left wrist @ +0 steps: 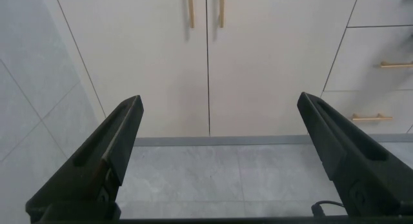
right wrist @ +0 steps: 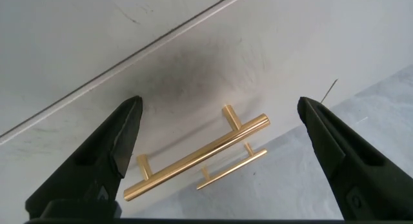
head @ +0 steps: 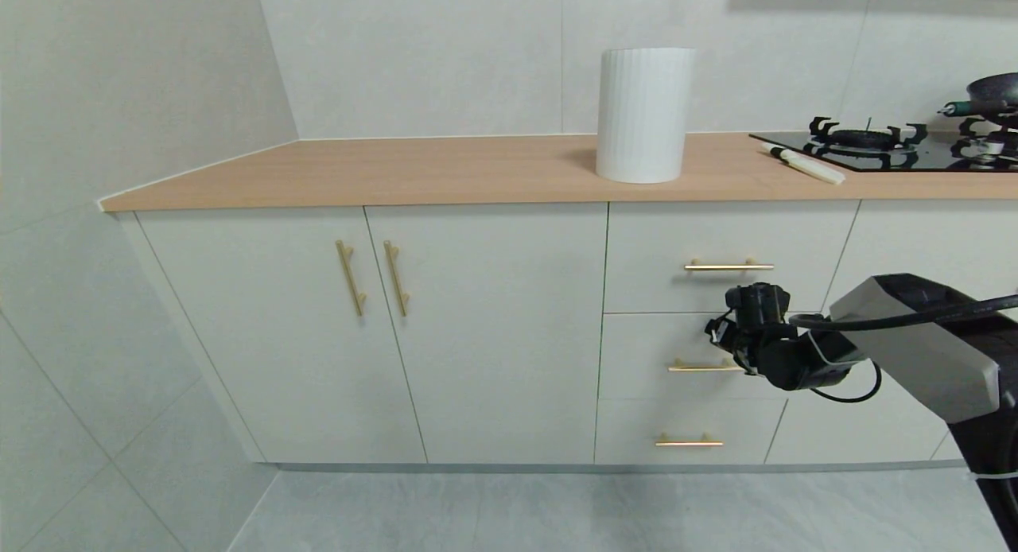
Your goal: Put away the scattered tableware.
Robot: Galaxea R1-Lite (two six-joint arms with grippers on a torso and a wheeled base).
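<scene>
Wide open and empty, the right pincer (right wrist: 218, 111) is held near a slim gold metal bar handle (right wrist: 197, 157) — left pincer (left wrist: 219, 101) also wide open and empty, but not near one; ribbed white cylinder (head: 643, 114) upright.

Surface (head: 445, 170): wood-grain look, matt, smooth. White cylinder (head: 643, 114): ribbed wall, matt; ceramic or plastic, can't tell. Cream utensil (head: 803, 164): smooth, slight sheen. Hob (head: 891, 161): glossy black glass. Grates (head: 865, 134): matt black metal. Cabinet fronts (head: 485, 329): off-white, matt, smooth. Drawer handle (right wrist: 197, 161): brass-coloured metal, polished, reflective. Floor (head: 557, 512): grey stone-look tiles, low sheen. Wall (head: 429, 59): pale smooth tiles. Left hand (left wrist: 219, 100) and right hand (right wrist: 219, 106): matt black plastic.
</scene>
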